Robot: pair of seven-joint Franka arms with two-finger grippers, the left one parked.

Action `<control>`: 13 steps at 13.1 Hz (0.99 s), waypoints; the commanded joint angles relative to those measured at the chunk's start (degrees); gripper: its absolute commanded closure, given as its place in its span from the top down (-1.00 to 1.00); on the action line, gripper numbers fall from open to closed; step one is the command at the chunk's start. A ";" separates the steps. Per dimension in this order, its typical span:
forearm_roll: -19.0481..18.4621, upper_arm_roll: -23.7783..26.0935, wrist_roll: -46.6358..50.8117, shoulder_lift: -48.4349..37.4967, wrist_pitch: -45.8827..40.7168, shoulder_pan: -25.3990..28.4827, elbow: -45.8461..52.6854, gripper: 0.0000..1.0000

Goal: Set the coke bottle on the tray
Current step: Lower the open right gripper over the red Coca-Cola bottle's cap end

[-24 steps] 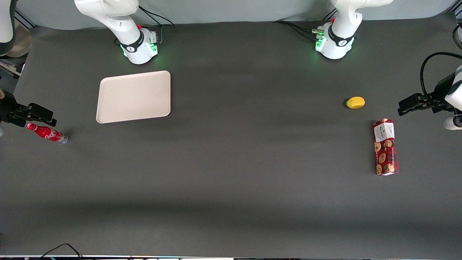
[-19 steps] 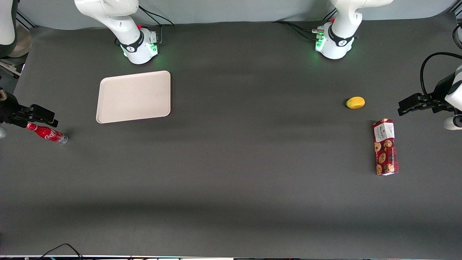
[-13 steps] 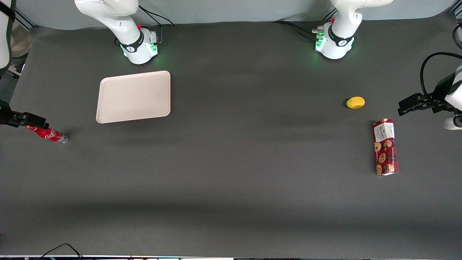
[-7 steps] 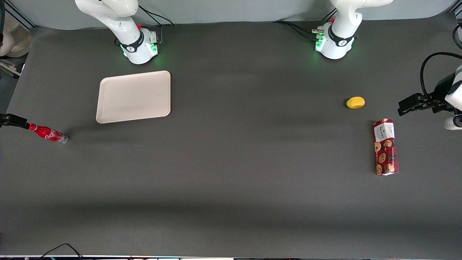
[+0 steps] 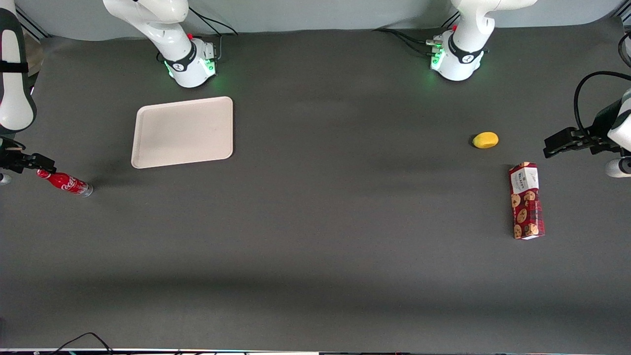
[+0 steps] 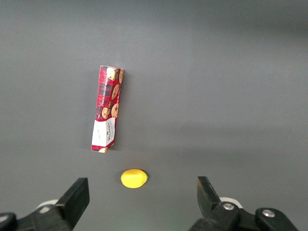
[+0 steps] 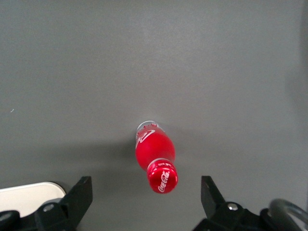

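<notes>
Standing upright on the dark table (image 5: 315, 236), the coke bottle (image 5: 64, 182) sits at the working arm's end, nearer the front camera than the tray (image 5: 183, 131) and well apart from it. Gripper (image 5: 19, 160) hangs just above the bottle's cap. Cookie box (image 5: 526, 200) and lemon (image 5: 485, 140) lie toward the parked arm's end.

Right wrist view: gripper (image 7: 147, 204) jaws spread wide, holding nothing; coke bottle (image 7: 155, 157) stands between the fingers (image 7: 79, 197), untouched. A tray corner (image 7: 29, 193) shows.

Upright red coke bottle (image 5: 64, 182) stands apart from the bare beige tray (image 5: 183, 131).
</notes>
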 commanded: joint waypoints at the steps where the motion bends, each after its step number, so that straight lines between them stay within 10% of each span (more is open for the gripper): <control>1: 5.46 -1.32 -7.28 -0.37 1.65 -0.67 -1.38 1.00; 13: 10.40 -1.42 -10.64 4.20 5.87 -1.55 -1.29 1.00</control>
